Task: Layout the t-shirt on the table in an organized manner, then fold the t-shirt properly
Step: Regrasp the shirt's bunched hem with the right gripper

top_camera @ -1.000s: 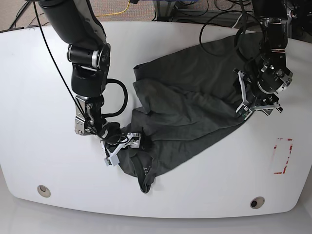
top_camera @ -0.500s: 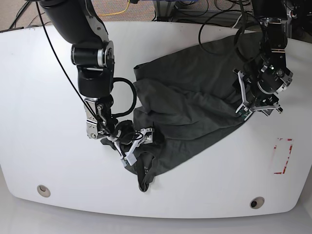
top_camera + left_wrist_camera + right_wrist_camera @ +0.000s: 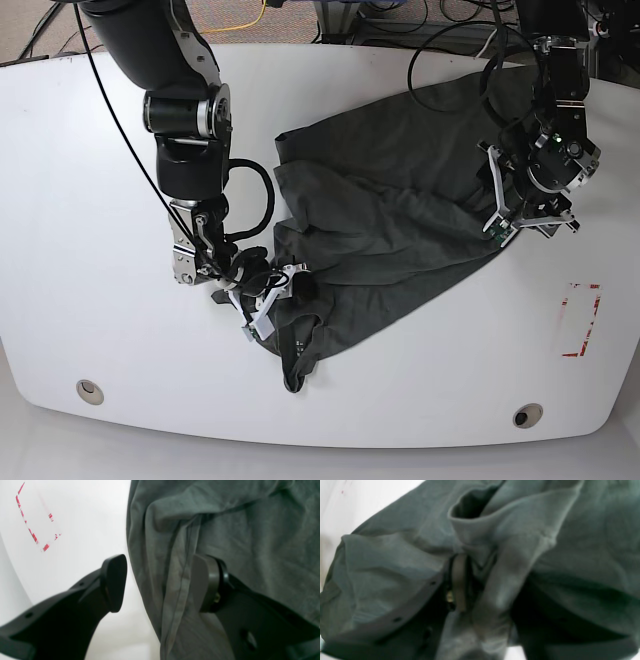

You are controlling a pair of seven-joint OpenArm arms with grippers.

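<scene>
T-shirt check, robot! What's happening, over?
Right tool shut on t-shirt near the collar. Left tool open, straddling the shirt's edge. Shirt bunched and wrinkled on the table. Nothing in the way.

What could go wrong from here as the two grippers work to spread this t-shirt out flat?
1. The right gripper is shut on a bunched wad of the t-shirt; pulling may drag several layers and add wrinkles.
2. The left gripper is open, straddling the hem; its fingers could close on too little cloth and slip.
3. The shirt reaches the table edge at the far side and could slide over.
</scene>
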